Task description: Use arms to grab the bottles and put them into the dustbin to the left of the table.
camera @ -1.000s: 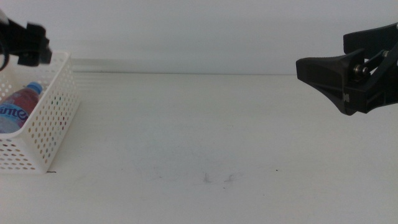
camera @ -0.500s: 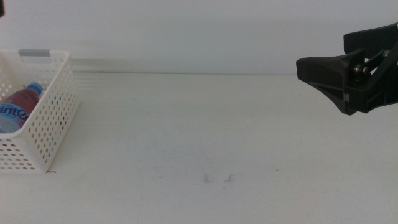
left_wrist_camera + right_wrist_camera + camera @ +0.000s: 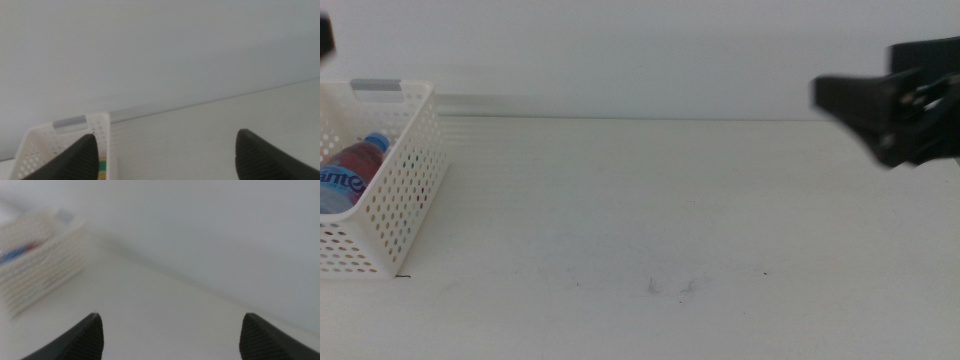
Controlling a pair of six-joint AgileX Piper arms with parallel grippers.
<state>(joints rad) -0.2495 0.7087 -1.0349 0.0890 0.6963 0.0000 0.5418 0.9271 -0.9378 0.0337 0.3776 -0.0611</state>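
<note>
A water bottle [image 3: 347,172] with a blue cap lay inside the white dustbin [image 3: 405,190]. The table [image 3: 650,210] beside the dustbin was bare. The right gripper [image 3: 170,330] and left gripper [image 3: 165,150] hung with jaws apart, holding nothing.

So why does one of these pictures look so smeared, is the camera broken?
Probably motion, not a fault. The right wrist view is smeared: the white dustbin loses its holes. In the middle view the right gripper has soft edges while the dustbin stays sharp. The left wrist view is fairly crisp. Lighting is flat, without glare.
</note>
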